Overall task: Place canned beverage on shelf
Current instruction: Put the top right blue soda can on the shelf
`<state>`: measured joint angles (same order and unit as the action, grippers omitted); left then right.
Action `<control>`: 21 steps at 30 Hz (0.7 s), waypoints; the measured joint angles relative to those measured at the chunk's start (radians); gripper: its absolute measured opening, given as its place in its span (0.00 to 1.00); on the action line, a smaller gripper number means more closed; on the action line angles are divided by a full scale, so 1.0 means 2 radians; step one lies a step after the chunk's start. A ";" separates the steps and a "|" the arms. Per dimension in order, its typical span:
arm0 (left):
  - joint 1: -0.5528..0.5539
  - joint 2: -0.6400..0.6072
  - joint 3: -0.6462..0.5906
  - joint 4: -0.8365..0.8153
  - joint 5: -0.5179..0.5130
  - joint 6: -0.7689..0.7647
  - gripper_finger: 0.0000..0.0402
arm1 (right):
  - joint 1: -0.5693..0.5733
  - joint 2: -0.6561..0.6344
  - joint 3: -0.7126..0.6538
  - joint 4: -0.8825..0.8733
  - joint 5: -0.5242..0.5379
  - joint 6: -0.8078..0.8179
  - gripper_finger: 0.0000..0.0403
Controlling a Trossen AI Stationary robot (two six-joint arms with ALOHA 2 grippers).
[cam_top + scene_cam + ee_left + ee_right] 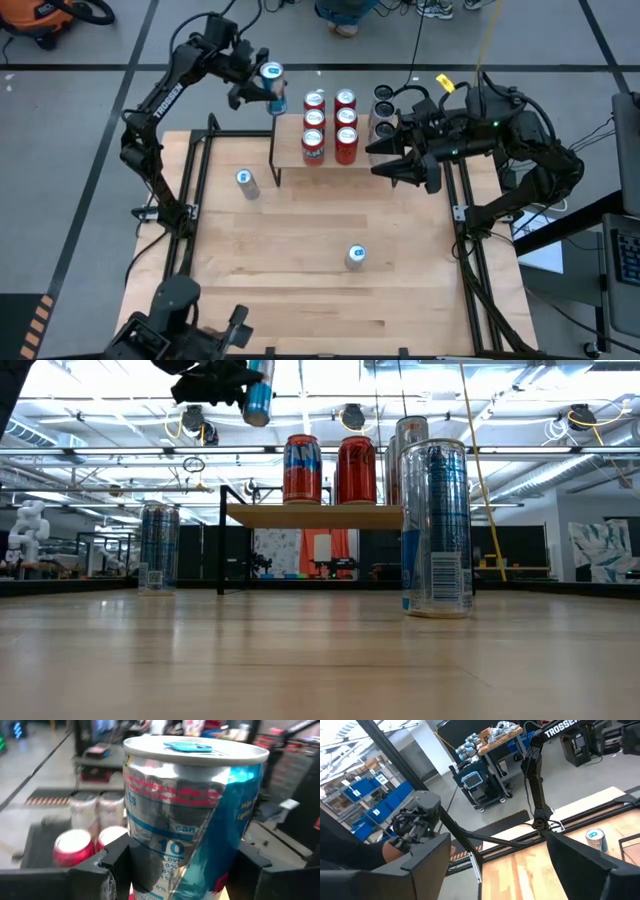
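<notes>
- The left gripper (268, 88) is clamped around a slim blue-and-silver beverage can (272, 84), holding it upright in the air above the far left corner of the small light-wood shelf on thin black legs (292, 148).
- Six red cans (330, 126) stand on the shelf.
- The right gripper (385, 160) hovers at the shelf's right end, fingers spread wide and empty.
- Two more slim blue-and-silver cans (247, 182) stand on the wooden table (300, 300) in front of the shelf.

Orange vacuum (45, 18) on floor; person's shoes (345, 27) beyond table (290, 260).
</notes>
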<state>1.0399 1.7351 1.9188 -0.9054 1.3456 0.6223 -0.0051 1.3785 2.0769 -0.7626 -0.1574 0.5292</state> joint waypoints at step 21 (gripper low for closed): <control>0.011 0.000 -0.093 0.013 -0.026 0.125 0.56 | 0.000 0.000 0.000 -0.057 0.028 -0.065 0.77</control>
<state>1.0623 1.7348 1.7332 -0.8792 1.2927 0.8729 -0.0059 1.3785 2.0773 -0.8767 -0.1022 0.3997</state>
